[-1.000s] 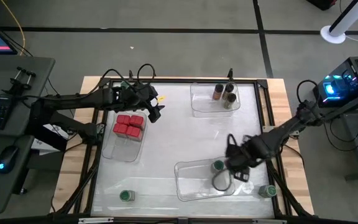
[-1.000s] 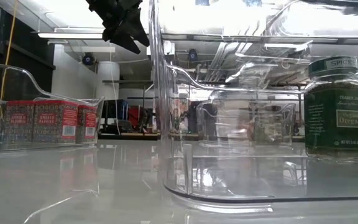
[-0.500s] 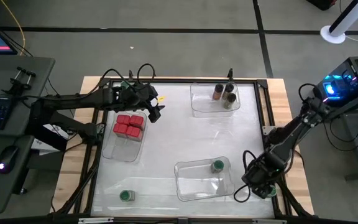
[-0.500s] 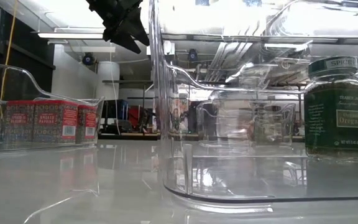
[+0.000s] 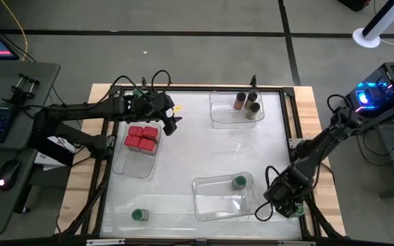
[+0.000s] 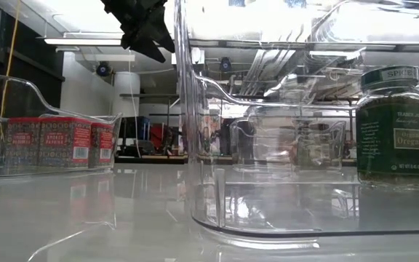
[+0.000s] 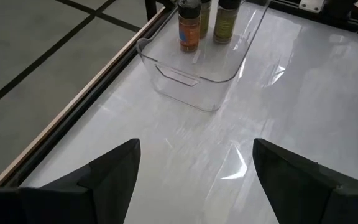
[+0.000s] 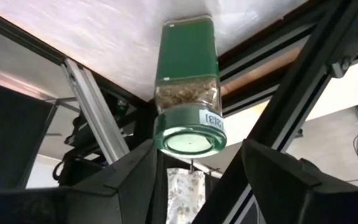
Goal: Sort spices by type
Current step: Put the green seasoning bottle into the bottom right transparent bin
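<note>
Right wrist view: right claw (image 8: 194,165) gapes, released, before a round green-lidded glass jar (image 8: 188,87); left claw (image 7: 194,171) gapes too over the glossy white counter (image 7: 278,124).

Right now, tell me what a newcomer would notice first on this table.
Probably the block of red boxes in the clear tray at the table's left side, below the left pincer. Next, the right pincer at the near right corner, open around a green-lidded jar there.

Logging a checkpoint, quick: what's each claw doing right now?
Left claw: open, empty.
Right claw: open around the green-lidded jar, not yet gripping.
</note>
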Tool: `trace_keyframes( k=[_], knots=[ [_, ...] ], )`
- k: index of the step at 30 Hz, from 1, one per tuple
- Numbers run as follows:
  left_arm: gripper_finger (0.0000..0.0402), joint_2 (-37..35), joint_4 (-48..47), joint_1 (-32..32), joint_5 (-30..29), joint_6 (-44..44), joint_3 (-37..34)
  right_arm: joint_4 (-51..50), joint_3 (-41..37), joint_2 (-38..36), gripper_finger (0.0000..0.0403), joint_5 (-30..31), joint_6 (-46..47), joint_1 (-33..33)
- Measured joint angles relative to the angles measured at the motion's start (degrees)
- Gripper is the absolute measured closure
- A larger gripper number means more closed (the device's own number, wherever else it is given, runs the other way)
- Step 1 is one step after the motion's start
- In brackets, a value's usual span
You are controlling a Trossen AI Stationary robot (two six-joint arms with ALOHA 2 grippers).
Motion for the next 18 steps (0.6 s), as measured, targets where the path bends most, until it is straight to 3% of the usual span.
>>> trace_keyframes(
  k=[6,11,18],
  knots=[
    [0.0103,-0.01,0.01,0.28,-0.01,-0.44,0.00,0.10,0.10,0.00,0.0169,0.08,-0.10,-0.34],
    [0.0103,-0.01,0.01,0.28,-0.01,-0.44,0.00,0.35,0.10,0.00,0.0169,5.20,-5.41,-0.34],
    [0.0103,-0.01,0.01,0.28,-0.03,-0.44,0.00,0.79,0.12,0.00,0.0165,4.15,-7.63,-0.46]
  ],
)
